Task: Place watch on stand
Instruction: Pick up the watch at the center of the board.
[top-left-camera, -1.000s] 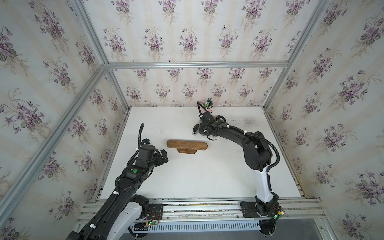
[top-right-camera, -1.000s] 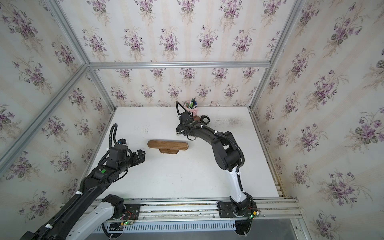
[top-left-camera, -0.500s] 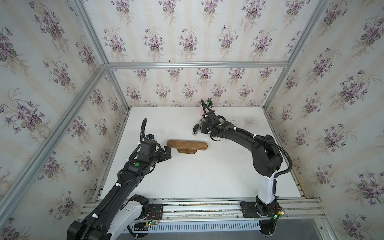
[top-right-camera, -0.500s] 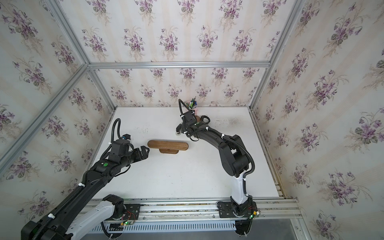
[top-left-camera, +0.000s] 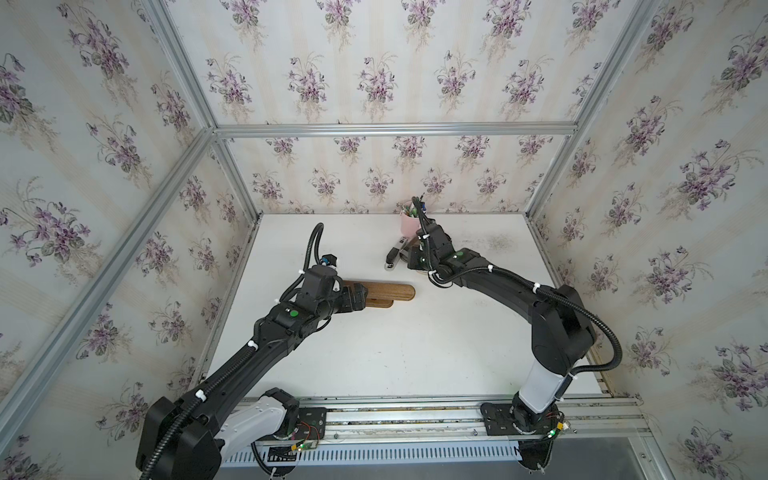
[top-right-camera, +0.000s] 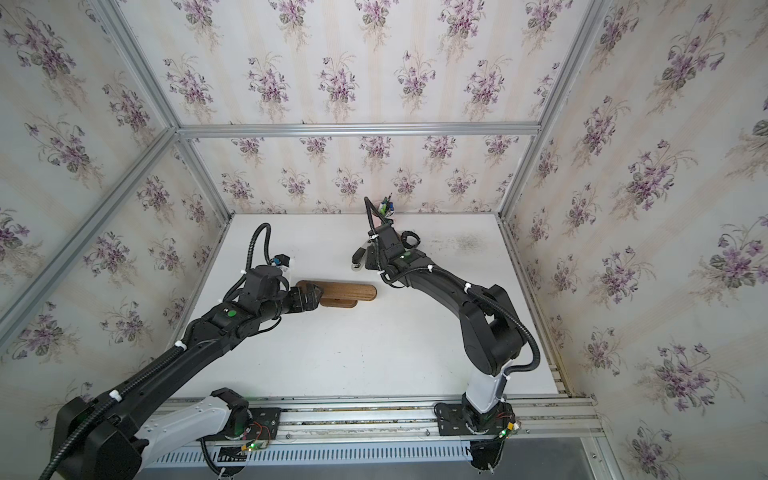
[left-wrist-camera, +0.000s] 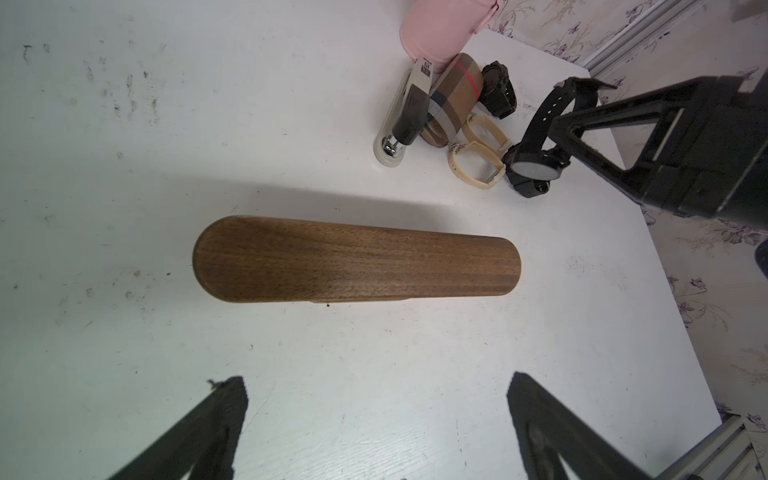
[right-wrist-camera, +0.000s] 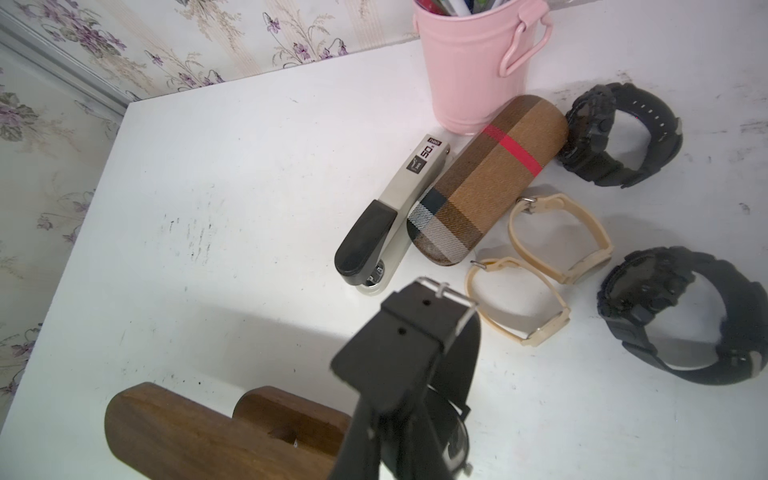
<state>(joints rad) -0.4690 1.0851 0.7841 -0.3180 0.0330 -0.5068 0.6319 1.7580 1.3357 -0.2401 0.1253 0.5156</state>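
Note:
The stand (top-left-camera: 388, 291) (top-right-camera: 347, 291) is a dark-brown wooden bar lying mid-table, seen side-on in the left wrist view (left-wrist-camera: 357, 257) and partly in the right wrist view (right-wrist-camera: 187, 432). My right gripper (right-wrist-camera: 390, 399) (left-wrist-camera: 557, 124) is shut on the strap of a black watch (right-wrist-camera: 419, 328) with a grey face (left-wrist-camera: 532, 168), which hangs from the jaws beside the other watches. My left gripper (left-wrist-camera: 376, 386) (top-left-camera: 357, 297) stands open and empty by the stand's left end, fingertips (left-wrist-camera: 232, 390) short of the bar.
Behind the held watch stand a pink pen bucket (right-wrist-camera: 473, 62), a tan plaid case (right-wrist-camera: 486, 178) and a stapler (right-wrist-camera: 390, 220). Two beige watches (right-wrist-camera: 515, 299) (right-wrist-camera: 561, 237) and two black ones (right-wrist-camera: 619, 133) (right-wrist-camera: 681, 316) lie close by. Walls enclose three sides.
My left arm has reached rightward up to the stand's left end, still open. The right gripper has closed tighter on the black strap and shifted slightly.

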